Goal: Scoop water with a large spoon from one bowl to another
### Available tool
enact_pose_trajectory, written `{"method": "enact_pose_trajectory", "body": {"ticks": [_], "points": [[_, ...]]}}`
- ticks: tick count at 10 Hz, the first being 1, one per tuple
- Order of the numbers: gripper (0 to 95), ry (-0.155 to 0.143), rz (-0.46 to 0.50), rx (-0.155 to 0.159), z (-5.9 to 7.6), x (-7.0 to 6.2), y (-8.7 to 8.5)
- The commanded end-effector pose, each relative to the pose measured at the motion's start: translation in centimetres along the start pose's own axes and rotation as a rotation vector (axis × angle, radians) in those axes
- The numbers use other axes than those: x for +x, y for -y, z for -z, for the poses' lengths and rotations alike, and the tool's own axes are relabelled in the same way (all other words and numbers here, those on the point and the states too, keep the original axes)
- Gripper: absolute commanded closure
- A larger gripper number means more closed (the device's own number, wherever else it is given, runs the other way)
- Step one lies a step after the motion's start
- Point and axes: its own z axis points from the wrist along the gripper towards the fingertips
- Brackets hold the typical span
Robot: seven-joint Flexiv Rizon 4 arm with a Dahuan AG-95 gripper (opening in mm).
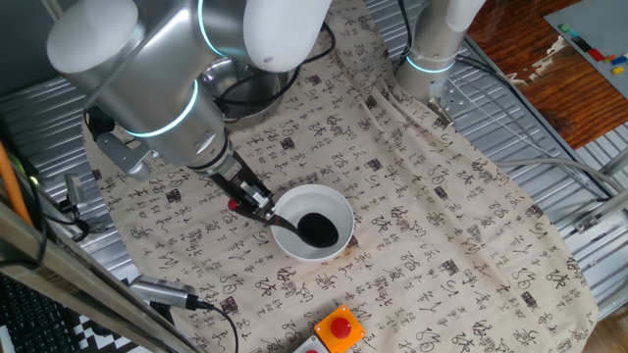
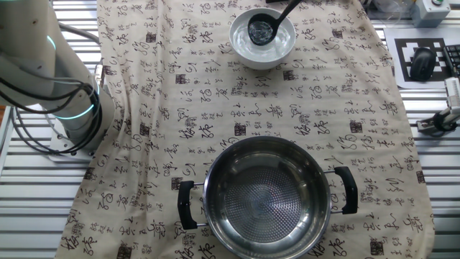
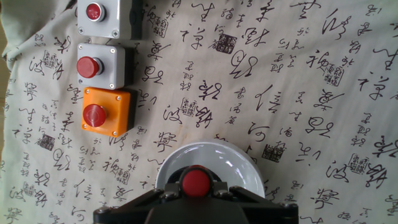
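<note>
1 ladle [image 1: 316, 229], 1 bowl [image 1: 335, 201], 1 pot [image 2: 266, 196].

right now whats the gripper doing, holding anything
Gripper: closed on the ladle handle, scoop down in the white bowl.

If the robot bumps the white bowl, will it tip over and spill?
Probably not easily. The white bowl looks low and wide and holds water, so it likely sits steady. On the printed cloth it may slide or wrinkle the fabric instead. A hard push from the ladle could still slosh water out.
</note>
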Motion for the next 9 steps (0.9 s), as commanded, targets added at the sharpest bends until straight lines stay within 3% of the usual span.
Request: {"method": "enact_pose_trajectory", "body": {"ticks": [1, 5, 9], "points": [[95.0, -0.006, -0.003, -0.003, 0.26, -0.02, -0.14], [95.0, -0.017, -0.009, -0.006, 0.72, -0.18, -0.41], [95.0, -0.047, -0.005, -0.007, 0.74, -0.18, -0.47]]}}
